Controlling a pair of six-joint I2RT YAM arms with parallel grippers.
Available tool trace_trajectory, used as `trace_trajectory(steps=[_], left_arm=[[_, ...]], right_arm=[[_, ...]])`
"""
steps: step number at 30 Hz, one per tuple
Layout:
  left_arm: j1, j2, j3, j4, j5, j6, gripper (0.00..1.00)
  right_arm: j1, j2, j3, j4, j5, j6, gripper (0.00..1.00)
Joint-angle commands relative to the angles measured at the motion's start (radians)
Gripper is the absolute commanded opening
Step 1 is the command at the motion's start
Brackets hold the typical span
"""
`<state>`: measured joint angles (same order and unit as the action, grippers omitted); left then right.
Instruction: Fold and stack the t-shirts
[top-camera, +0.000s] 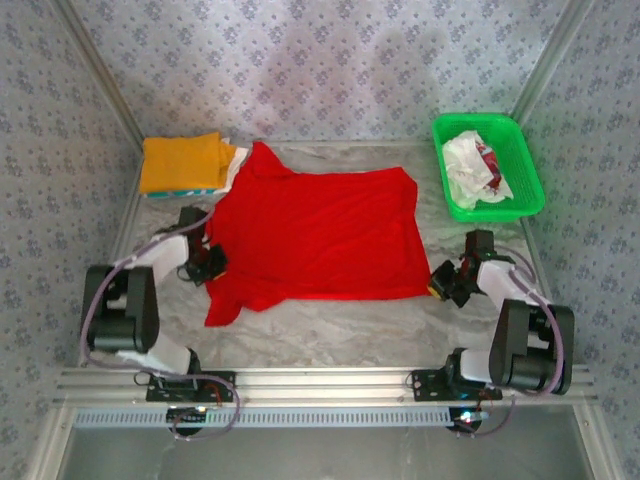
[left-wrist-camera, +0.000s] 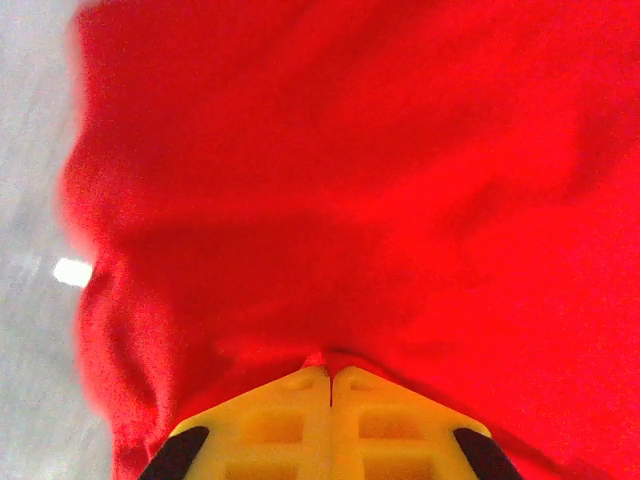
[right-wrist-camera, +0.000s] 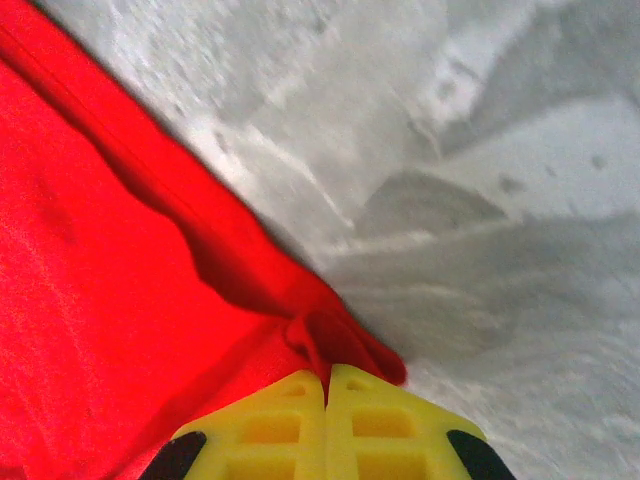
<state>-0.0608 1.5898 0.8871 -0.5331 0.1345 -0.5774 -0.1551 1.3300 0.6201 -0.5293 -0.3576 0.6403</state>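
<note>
Top external shows you the red t-shirt spread flat across the desk, an orange-yellow t-shirt folded at the far left corner, and a white t-shirt in the green basket. Left wrist: your left fingers are clenched on a pinch of red cloth. Right wrist: your right fingers are clamped on the red shirt's corner, low over the desk.

We see a bright red t-shirt on our grey marbled surface, an orange-yellow tee, a green basket, yellow fingers.
</note>
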Motion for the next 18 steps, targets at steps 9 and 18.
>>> trace_trajectory(steps=[9, 18], left_arm=[[-0.036, -0.058, 0.172, -0.025, -0.111, 0.044, 0.48], [-0.028, -0.573, -0.217, -0.215, -0.075, -0.246, 0.53]], right_arm=[[0.007, 0.056, 0.102, 0.062, 0.032, 0.003, 0.00], [0.013, 0.101, 0.095, 0.080, 0.003, -0.004, 0.00]])
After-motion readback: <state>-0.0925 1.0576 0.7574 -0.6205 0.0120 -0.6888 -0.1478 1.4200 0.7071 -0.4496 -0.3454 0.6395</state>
